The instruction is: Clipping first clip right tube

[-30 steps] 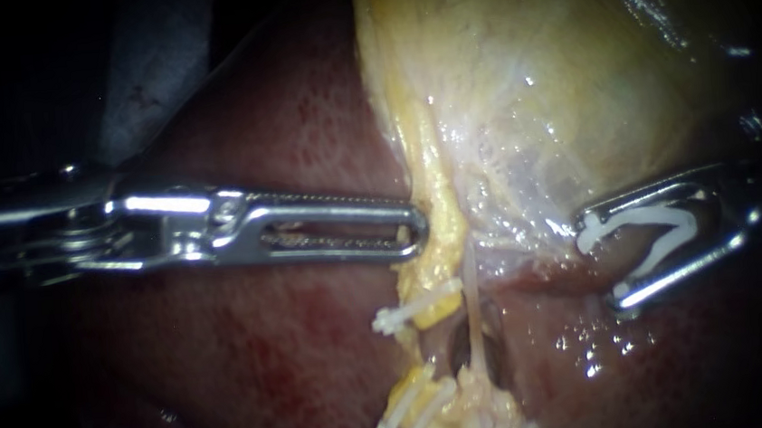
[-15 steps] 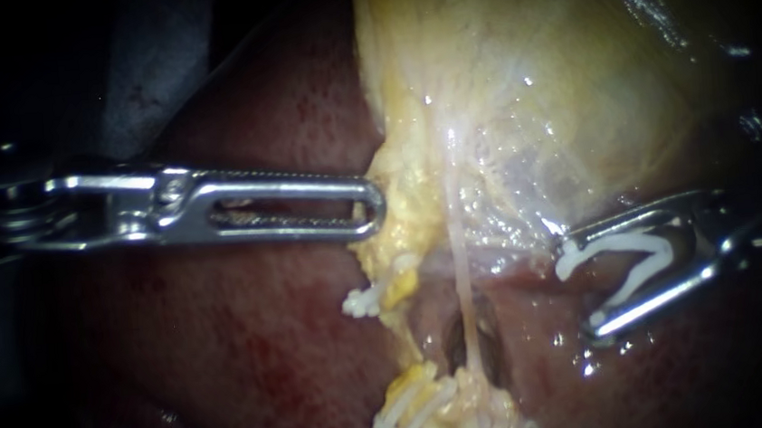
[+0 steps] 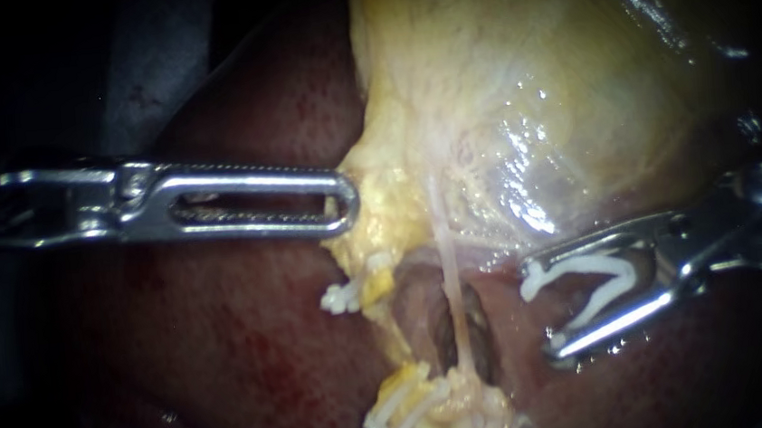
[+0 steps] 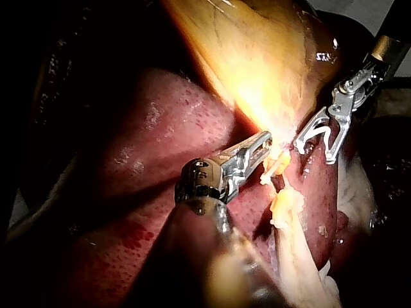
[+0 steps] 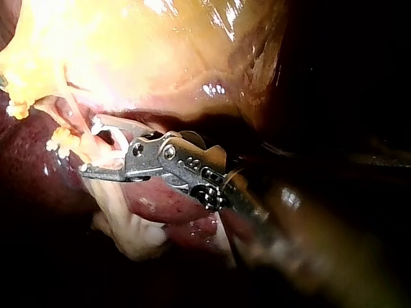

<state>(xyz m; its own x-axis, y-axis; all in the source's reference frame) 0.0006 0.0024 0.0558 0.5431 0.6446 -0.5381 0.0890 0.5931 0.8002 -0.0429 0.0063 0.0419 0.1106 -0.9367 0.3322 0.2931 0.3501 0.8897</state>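
The yellow gallbladder point(image 3: 533, 75) hangs over the dark red liver point(image 3: 256, 360). A thin pale tube point(image 3: 448, 277) runs down from it, taut, over a dark hollow. Left of that tube, yellow fatty tissue point(image 3: 382, 227) carries white clips point(image 3: 342, 296) and more white clips point(image 3: 397, 417) lower down. My left instrument point(image 3: 344, 203) point(image 4: 262, 142) has its slotted jaws shut on the edge of this fatty tissue. My right instrument point(image 3: 543, 313) point(image 5: 90, 146) holds an open white clip point(image 3: 595, 281) in wide-spread jaws, right of the thin tube and apart from it.
Liver surface lies under both instruments, wet and glinting below the right one. A grey sloping surface point(image 3: 155, 59) shows in the dark at the upper left. In the left wrist view, pale fatty strands point(image 4: 302, 256) trail away below the clips.
My left instrument has drawn leftward, dragging the fatty tissue and its upper clip along. The right instrument with its clip has moved left and slightly down, closer to the thin tube.
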